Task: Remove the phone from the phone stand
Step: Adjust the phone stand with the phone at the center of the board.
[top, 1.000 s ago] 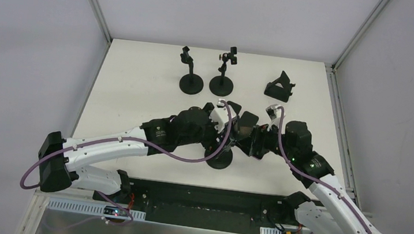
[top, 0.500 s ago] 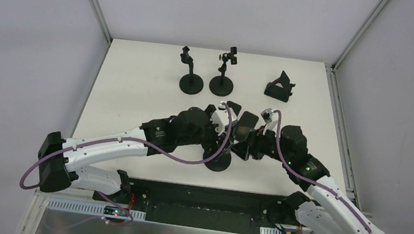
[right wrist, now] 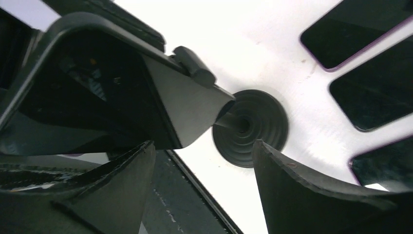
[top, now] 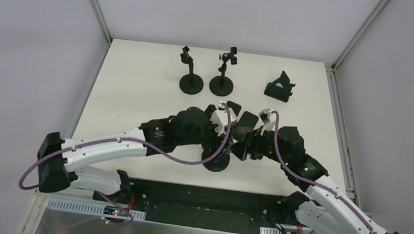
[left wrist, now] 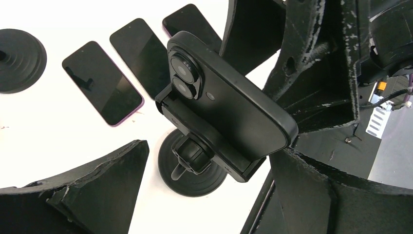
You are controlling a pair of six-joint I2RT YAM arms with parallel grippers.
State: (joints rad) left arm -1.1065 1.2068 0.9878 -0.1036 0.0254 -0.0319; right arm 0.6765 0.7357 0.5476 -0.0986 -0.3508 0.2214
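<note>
A black phone (left wrist: 234,105) sits tilted in the clamp of the phone stand (left wrist: 192,168), its back and twin lenses facing the left wrist camera. My left gripper (left wrist: 212,148) is open, one finger on each side of the clamp and the phone's lower end, with daylight on both sides. In the right wrist view the phone's glossy screen (right wrist: 97,92) fills the upper left, above the stand's round base (right wrist: 253,126). My right gripper (right wrist: 203,144) is open below the phone's corner, its left finger close to the phone's edge. In the top view both wrists crowd over the stand's base (top: 216,160).
Three dark phones (left wrist: 102,83) (left wrist: 139,51) (left wrist: 190,24) lie flat beside the stand. Two pole stands (top: 191,82) (top: 221,83) and a folding stand (top: 280,87) line the back of the table. The table's near edge and a black trough (right wrist: 185,195) lie under the right gripper.
My right arm has moved left and in toward the stand and phone. The left arm has hardly moved, and the phone stays in the clamp.
</note>
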